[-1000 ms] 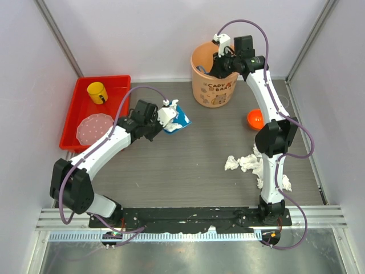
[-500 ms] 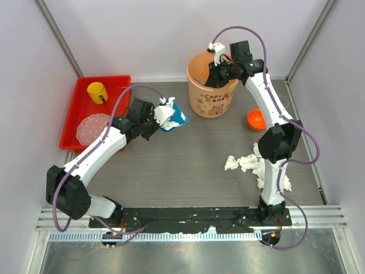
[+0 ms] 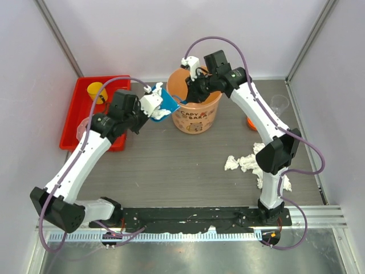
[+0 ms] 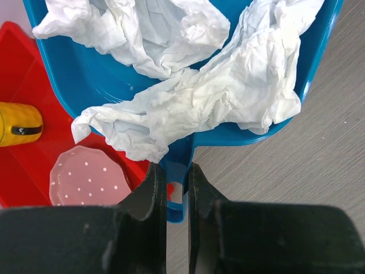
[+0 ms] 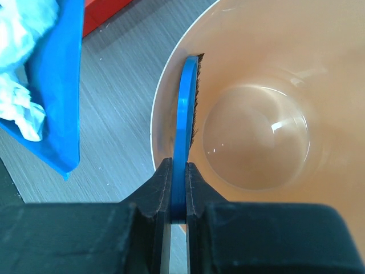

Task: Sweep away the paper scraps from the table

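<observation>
My left gripper (image 3: 156,107) is shut on the handle of a blue dustpan (image 3: 167,104) and holds it beside the left rim of the orange bucket (image 3: 197,119). In the left wrist view the gripper (image 4: 177,182) pinches the handle, and the dustpan (image 4: 102,74) holds white paper scraps (image 4: 217,97). My right gripper (image 3: 197,81) is shut on a blue brush (image 5: 183,125), whose bristles are inside the bucket (image 5: 256,68) against its left wall. More paper scraps (image 3: 242,162) lie on the table (image 3: 171,165) by the right arm.
A red tray (image 3: 74,134) at the left holds a yellow cup (image 3: 96,91) and a pink speckled plate (image 4: 85,182). An orange ball-like thing (image 3: 251,121) and a clear cup (image 3: 279,103) sit at the right. White walls ring the table.
The bucket has slid left and toward the front with the brush inside it. My left arm has moved the dustpan back and left, up next to the bucket's rim.
</observation>
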`<action>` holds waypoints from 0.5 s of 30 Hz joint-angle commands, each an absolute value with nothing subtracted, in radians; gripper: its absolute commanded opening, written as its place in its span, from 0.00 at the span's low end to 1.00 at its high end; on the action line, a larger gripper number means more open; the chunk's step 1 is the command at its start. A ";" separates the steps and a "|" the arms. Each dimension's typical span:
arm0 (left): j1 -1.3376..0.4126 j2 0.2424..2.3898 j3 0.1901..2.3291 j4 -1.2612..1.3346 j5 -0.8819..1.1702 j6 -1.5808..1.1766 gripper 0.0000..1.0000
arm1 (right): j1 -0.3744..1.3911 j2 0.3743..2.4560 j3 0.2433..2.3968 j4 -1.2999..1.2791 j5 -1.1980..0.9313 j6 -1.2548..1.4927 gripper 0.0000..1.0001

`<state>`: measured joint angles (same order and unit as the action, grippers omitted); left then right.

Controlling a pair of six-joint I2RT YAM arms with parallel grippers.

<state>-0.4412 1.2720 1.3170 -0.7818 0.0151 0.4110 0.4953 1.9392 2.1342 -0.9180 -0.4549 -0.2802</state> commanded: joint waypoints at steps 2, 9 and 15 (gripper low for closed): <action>-0.422 1.239 1.405 -0.851 0.009 0.396 0.00 | 0.541 1.890 2.129 -0.914 -0.463 -0.256 0.01; -0.422 1.308 1.531 -0.900 -0.031 0.388 0.00 | 0.635 1.850 2.118 -0.908 -0.443 -0.253 0.01; -0.411 1.391 1.675 -0.933 -0.035 0.385 0.00 | 0.647 1.720 2.045 -0.845 -0.301 -0.198 0.01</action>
